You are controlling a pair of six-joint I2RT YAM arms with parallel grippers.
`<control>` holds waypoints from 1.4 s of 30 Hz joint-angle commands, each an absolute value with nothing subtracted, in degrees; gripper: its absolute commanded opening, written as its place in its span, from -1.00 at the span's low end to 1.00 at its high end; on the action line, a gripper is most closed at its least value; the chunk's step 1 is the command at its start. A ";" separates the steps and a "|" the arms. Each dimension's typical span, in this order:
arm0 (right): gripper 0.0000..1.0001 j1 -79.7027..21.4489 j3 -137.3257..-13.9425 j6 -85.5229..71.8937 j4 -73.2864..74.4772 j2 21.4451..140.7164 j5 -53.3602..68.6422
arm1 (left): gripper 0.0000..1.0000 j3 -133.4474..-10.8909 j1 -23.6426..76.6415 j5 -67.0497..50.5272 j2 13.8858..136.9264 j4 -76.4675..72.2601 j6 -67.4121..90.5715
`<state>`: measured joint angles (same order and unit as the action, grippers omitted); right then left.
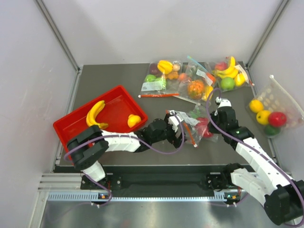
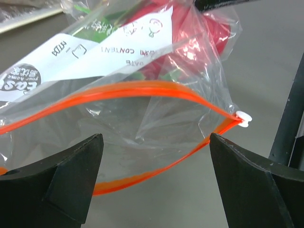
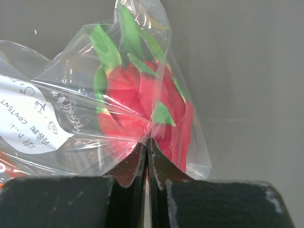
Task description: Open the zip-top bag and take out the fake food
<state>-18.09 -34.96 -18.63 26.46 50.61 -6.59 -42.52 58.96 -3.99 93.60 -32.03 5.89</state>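
Note:
The zip-top bag point(image 1: 189, 119) lies at the table's middle, its red-orange zip strip point(image 2: 142, 88) parted so the mouth gapes. The pink-red dragon fruit point(image 1: 204, 127) is inside, at the closed end; it also shows in the left wrist view point(image 2: 190, 33) and the right wrist view point(image 3: 137, 104). My left gripper point(image 2: 156, 142) is open and empty, right at the mouth, the lower strip between its jaws. My right gripper point(image 3: 148, 142) is shut on the bag's plastic point(image 3: 190, 156) beside the fruit. The banana point(image 1: 95, 113) and the yellow-orange fruit point(image 1: 134, 120) lie in the red tray point(image 1: 71, 124).
Several other filled clear bags lie at the back: one with mixed fruit point(image 1: 161, 73), one with an orange pumpkin-like fruit point(image 1: 195, 88), one with bananas and a green apple point(image 1: 228, 73). A dotted pouch point(image 1: 271, 111) sits at the right wall. The orange strip point(image 1: 159, 95) behind is the mixed-fruit bag's zip.

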 commanded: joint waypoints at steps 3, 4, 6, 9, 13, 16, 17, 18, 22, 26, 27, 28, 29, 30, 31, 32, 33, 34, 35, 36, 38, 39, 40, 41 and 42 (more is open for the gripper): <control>-1.00 -17.32 -37.18 -18.63 28.65 49.22 -6.86 | 0.95 -45.09 58.97 -2.46 94.48 -38.40 5.45; -1.00 -17.31 -37.09 -18.63 28.65 49.13 -6.86 | 0.95 -45.87 58.89 -2.55 95.00 -38.84 5.71; -1.00 -17.31 -37.26 -18.72 29.00 48.96 -6.77 | 0.95 -47.28 58.97 -1.85 96.85 -40.07 6.06; -0.95 -17.40 -37.96 -18.72 29.62 48.69 -7.03 | 0.95 -49.65 58.89 -0.97 99.49 -40.25 6.06; -0.50 -17.31 -39.55 -18.46 30.93 48.17 -8.52 | 0.95 -51.41 58.89 -0.61 101.86 -41.04 6.50; -0.18 -17.23 -40.43 -18.46 31.38 47.64 -9.40 | 0.95 -52.12 58.89 -0.53 103.09 -41.04 6.33; -0.11 -17.23 -40.69 -18.54 31.29 47.64 -9.40 | 0.96 -52.21 58.89 -0.61 103.44 -41.04 6.42; 0.01 -17.05 -40.78 -18.54 31.20 47.72 -9.49 | 0.96 -52.29 58.89 -0.53 103.62 -41.04 6.24; 0.21 -16.35 -40.17 -18.37 29.36 49.47 -8.27 | 0.96 -52.56 58.97 -0.53 104.24 -41.13 6.15; 0.33 -14.42 -37.71 -18.63 24.63 52.11 -4.14 | 0.96 -52.38 58.89 -2.72 104.85 -42.01 6.15; 0.35 -13.89 -37.27 -18.63 23.83 52.64 -2.83 | 0.96 -52.03 58.97 -3.07 104.85 -42.62 6.24; 0.37 -12.76 -36.92 -18.72 22.95 53.52 -2.20 | 0.96 -51.86 58.89 -3.60 104.85 -43.06 6.24; 0.37 -12.14 -36.04 -18.63 21.46 54.05 -1.33 | 0.96 -51.59 58.97 -4.04 104.94 -43.41 6.24; 0.38 -10.74 -35.69 -18.55 20.49 54.49 1.55 | 0.96 -51.24 58.89 -4.65 104.85 -43.85 6.15; 0.39 -10.03 -35.25 -18.54 19.61 55.36 2.89 | 0.96 -51.24 58.89 -4.92 104.85 -44.03 6.15; 0.38 -9.41 -34.55 -18.63 18.03 55.81 4.21 | 0.96 -51.15 58.80 -5.10 104.77 -44.03 6.07; 0.38 -8.45 -34.11 -18.63 17.32 56.25 6.65 | 0.96 -50.98 58.80 -5.71 104.85 -44.21 5.98; 0.37 -8.09 -33.75 -18.81 16.62 56.95 7.72 | 0.96 -50.98 58.71 -5.89 104.85 -44.64 5.98; 0.36 -7.82 -33.05 -18.81 15.57 57.39 8.69 | 0.96 -50.98 58.54 -6.15 104.85 -44.74 5.98; 0.35 -7.56 -32.79 -18.90 15.21 57.74 10.35 | 0.96 -51.06 58.45 -6.59 104.77 -44.82 6.06; 0.26 -7.30 -32.17 -18.90 14.51 58.97 11.95 | 0.97 -51.06 58.10 -6.85 104.85 -45.00 6.24; 0.04 -7.21 -31.99 -18.81 14.33 59.24 13.52 | 0.97 -51.06 57.92 -7.03 104.77 -45.09 6.33; -0.07 -7.21 -31.73 -18.81 14.15 59.67 14.23 | 0.96 -50.98 57.83 -7.29 104.68 -45.17 6.33; -0.20 -7.21 -31.38 -18.90 13.80 59.85 14.67 | 0.97 -50.98 57.66 -7.29 104.76 -45.26 6.42; -0.44 -7.21 -31.20 -18.90 13.71 59.94 15.03 | 0.97 -50.80 57.66 -7.21 104.68 -45.35 6.68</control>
